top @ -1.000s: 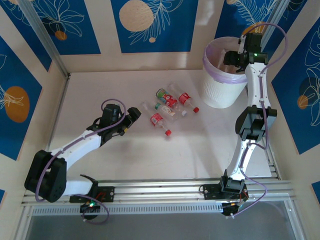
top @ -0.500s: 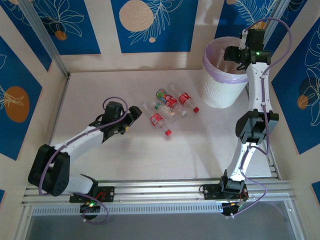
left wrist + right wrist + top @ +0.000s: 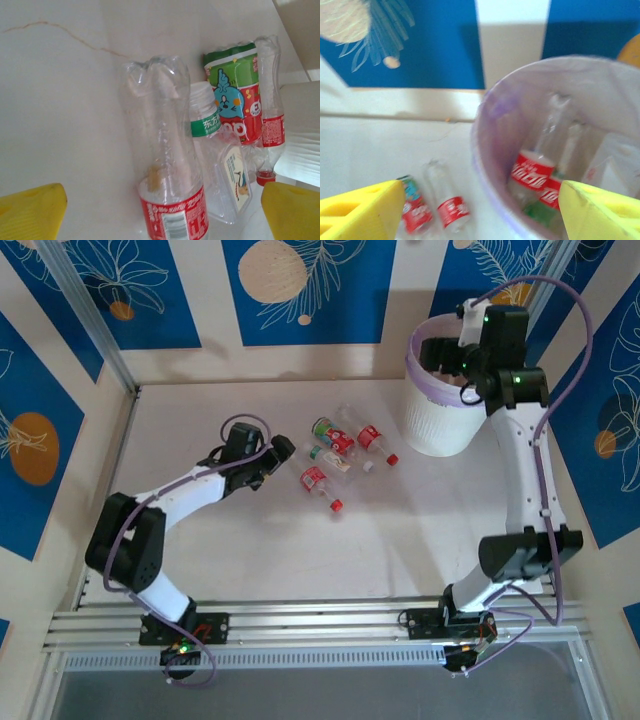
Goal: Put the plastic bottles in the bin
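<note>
Hands first: my left hand (image 3: pixel 280 452) sits low over the white tabletop (image 3: pixel 200 530), fingers spread wide with nothing between them, just left of the cluster of plastic bottles (image 3: pixel 335 455) lying near the middle. On the left wrist camera its yellow fingertips (image 3: pixel 30 212) frame the nearest one, a clear crumpled bottle with a red label (image 3: pixel 167 165), lying on its side with its base pointing away from the hand. Touching it on the right is a bottle with a bare neck and a green band (image 3: pixel 212 145). Past that lie a bottle with a green-and-red cartoon label (image 3: pixel 232 100) and a slim bottle with a red label and red cap (image 3: pixel 270 120), all packed side by side.

My right hand (image 3: pixel 481 200) hangs over the bin (image 3: pixel 435 430), the white ribbed bucket with a lilac liner at the far right of the tabletop, well apart from the left hand. Its fingers are spread too and carry nothing. The right wrist camera looks down into the bin, where at least two red-labelled bottles (image 3: pixel 532 170) and something green lie at the bottom. That picture is blurred, so I cannot tell more.
</note>
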Robot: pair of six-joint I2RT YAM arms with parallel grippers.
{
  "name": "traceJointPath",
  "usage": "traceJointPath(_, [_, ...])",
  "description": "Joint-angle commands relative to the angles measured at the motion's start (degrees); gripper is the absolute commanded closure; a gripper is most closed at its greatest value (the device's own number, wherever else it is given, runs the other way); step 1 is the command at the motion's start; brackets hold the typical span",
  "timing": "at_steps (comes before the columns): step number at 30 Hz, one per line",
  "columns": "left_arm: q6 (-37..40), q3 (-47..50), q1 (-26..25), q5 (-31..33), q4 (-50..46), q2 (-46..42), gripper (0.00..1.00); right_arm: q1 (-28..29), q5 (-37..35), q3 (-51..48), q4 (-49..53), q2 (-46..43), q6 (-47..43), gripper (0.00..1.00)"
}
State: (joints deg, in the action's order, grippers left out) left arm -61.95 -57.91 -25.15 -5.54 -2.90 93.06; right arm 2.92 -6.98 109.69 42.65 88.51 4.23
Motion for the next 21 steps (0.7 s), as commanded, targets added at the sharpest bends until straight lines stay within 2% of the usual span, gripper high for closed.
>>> traceJointPath(1, [2.8,-4.0,-0.5,1.2,-1.5,3.0,0.02,1.8,6.4,-5.2,-0.7,-5.9,2.9,0.20])
traceJointPath(9, [6.0,-9.3,-1.7,0.5,-2.0,10.3,0.04,3.7,16.7,-16.8,0.5,-16.2,8.4,0.20])
traceJointPath(21, [5.8,-15.7,-3.7,2.6,-3.9,20.3,0.09,3.7,18.1,-29.9,1.8,-22.6,9.8,0.20])
